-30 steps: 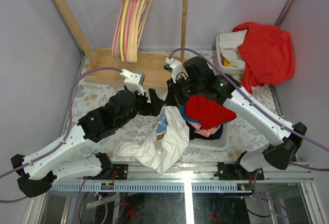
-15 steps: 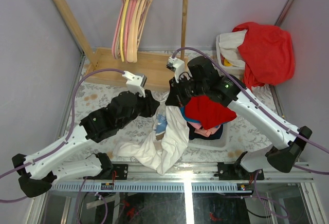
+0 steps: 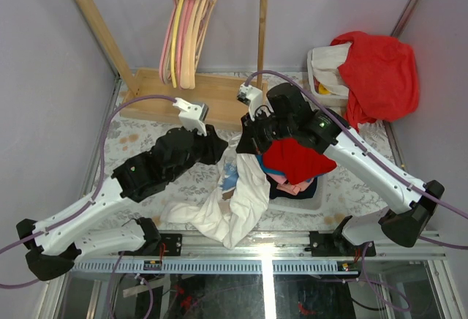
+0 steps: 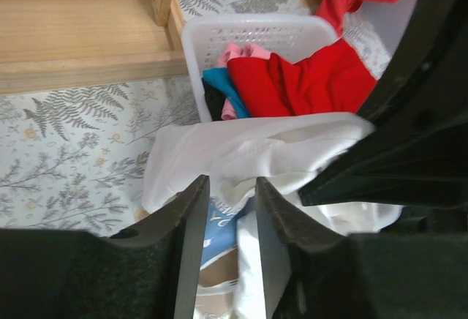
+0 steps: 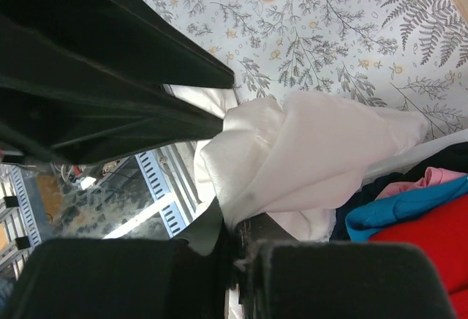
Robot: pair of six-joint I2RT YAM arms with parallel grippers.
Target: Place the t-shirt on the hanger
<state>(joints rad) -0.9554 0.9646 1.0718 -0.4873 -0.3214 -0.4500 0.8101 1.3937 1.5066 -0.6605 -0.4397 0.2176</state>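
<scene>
The white t-shirt [image 3: 245, 191] hangs in a bunch from my right gripper [image 3: 246, 143] and trails down onto the table near the front rail. In the right wrist view my right gripper [image 5: 238, 231] is shut on a fold of the t-shirt [image 5: 322, 151]. My left gripper [image 3: 223, 149] is right beside it. In the left wrist view my left gripper [image 4: 230, 184] has its jaws a narrow gap apart, at the shirt's [image 4: 248, 151] lower edge, blue print showing between them. The pale peach hanger [image 3: 201, 30] hangs on the rack at the back.
A white basket [image 3: 319, 196] of red, blue and pink clothes sits under my right arm. A red garment [image 3: 376, 70] drapes over a bin at the back right. The wooden rack [image 3: 262, 34] with pink and yellow hangers [image 3: 174, 37] stands on a wooden base [image 3: 212, 94].
My left gripper's jaws have narrowed a lot and it has stayed beside the held shirt. My right gripper still holds the shirt and has shifted slightly to the right.
</scene>
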